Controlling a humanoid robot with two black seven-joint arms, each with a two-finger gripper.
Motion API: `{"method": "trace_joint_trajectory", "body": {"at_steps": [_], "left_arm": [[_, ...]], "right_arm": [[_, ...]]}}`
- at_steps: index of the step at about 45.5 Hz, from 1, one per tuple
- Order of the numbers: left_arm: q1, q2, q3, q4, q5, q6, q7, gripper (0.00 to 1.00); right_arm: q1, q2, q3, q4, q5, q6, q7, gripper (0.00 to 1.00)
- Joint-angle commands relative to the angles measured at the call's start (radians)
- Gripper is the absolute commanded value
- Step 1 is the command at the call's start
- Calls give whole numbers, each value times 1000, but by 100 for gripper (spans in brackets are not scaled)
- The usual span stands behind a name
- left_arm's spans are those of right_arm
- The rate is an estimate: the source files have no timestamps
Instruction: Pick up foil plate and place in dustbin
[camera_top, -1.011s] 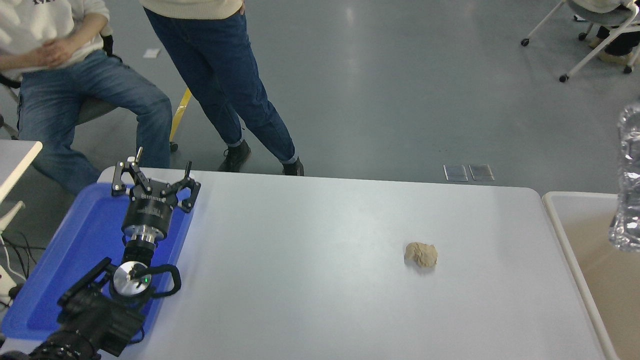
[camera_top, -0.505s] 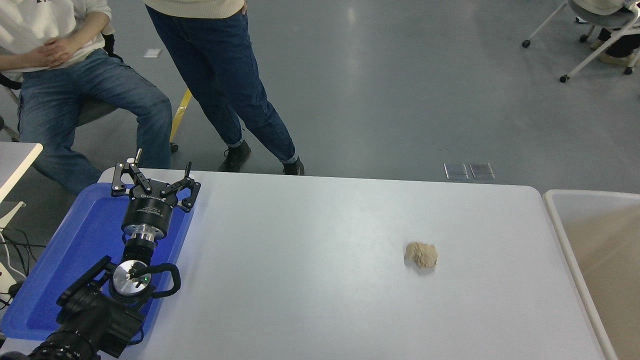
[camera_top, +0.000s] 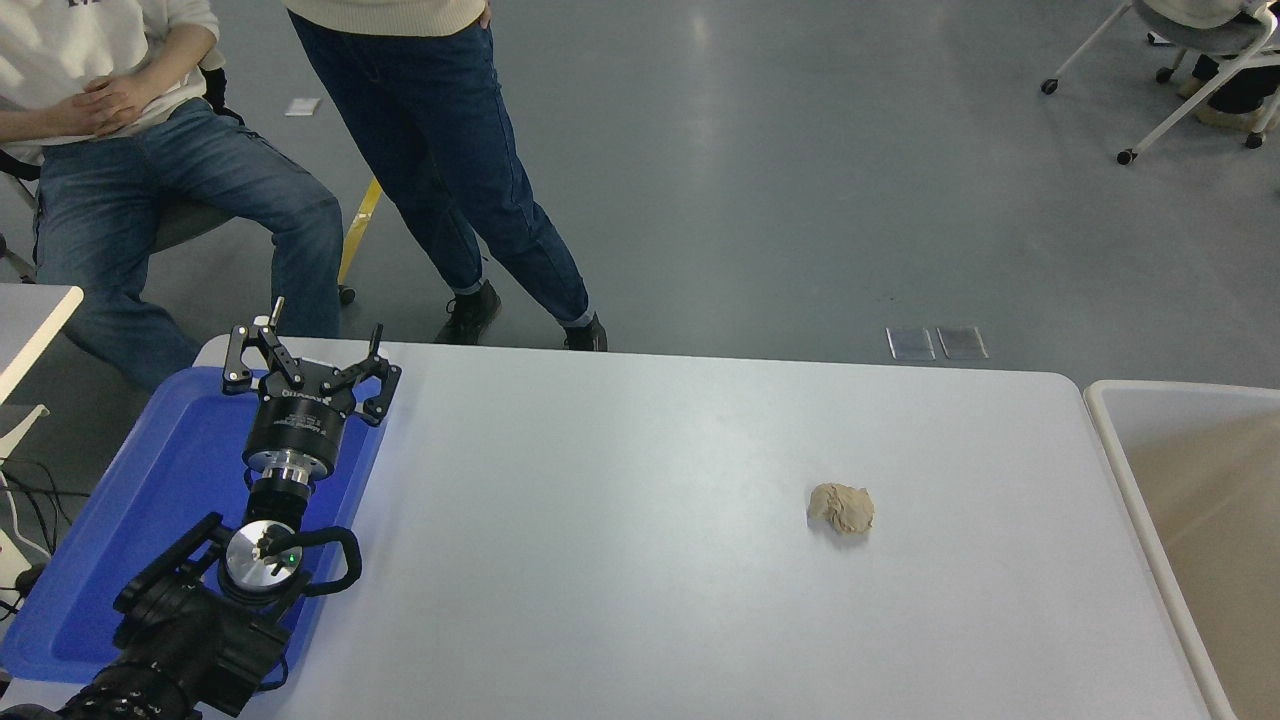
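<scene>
- My left gripper (camera_top: 307, 352) sits at the lower left of the frame, fingers spread and grasping nothing, hovering over the far end of the blue plastic tray (camera_top: 150, 480).
- My right gripper is nowhere in the frame, so I cannot say whether it is released or clenched, or whether it carries anything.
- Moving outward across the white table (camera_top: 640, 560), the only loose thing on it is a small crumpled tan paper ball (camera_top: 841, 508), right of centre and well apart from my left arm.
- At the right edge of the frame stands the dustbin (camera_top: 1105, 420), off-white rim and beige inside walls — only its left part shows, and that part looks bare.
- The foil plate is not visible anywhere: not on the table, not on the tray, not in the visible slice of the bin.
- My judgement: the plate is off the table, so the pick is done — whether it lies in the bin's hidden part or hangs in my unseen right gripper I cannot tell.
- At the top left, beyond the table, one person sits (camera_top: 130, 150) and another stands (camera_top: 450, 150).
</scene>
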Motion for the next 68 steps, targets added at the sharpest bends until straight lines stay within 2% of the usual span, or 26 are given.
{"method": "trace_joint_trajectory", "body": {"at_steps": [1, 8, 19, 27, 33, 45, 54, 60, 68], "left_arm": [[0, 0, 0, 0, 0, 1, -2, 100], [0, 0, 0, 0, 0, 1, -2, 100], [0, 0, 0, 0, 0, 1, -2, 100], [0, 0, 0, 0, 0, 1, -2, 100], [0, 0, 0, 0, 0, 1, -2, 100], [0, 1, 0, 0, 0, 1, -2, 100], [0, 0, 0, 0, 0, 1, -2, 100], [0, 0, 0, 0, 0, 1, -2, 100], [0, 0, 0, 0, 0, -1, -2, 100]], "right_arm": [[-242, 61, 171, -101, 9, 0, 0, 0], [-346, 104, 179, -104, 80, -6, 0, 0], [-475, 160, 182, -115, 206, -282, 0, 0], [-587, 231, 223, -121, 319, -566, 0, 0], [-652, 281, 246, -133, 336, -741, 0, 0], [-686, 337, 295, -187, 341, -819, -2, 0], [-718, 418, 337, -261, 376, -914, -2, 0], [-722, 424, 337, -277, 390, -930, -6, 0], [-730, 423, 338, -294, 425, -945, -54, 0]]}}
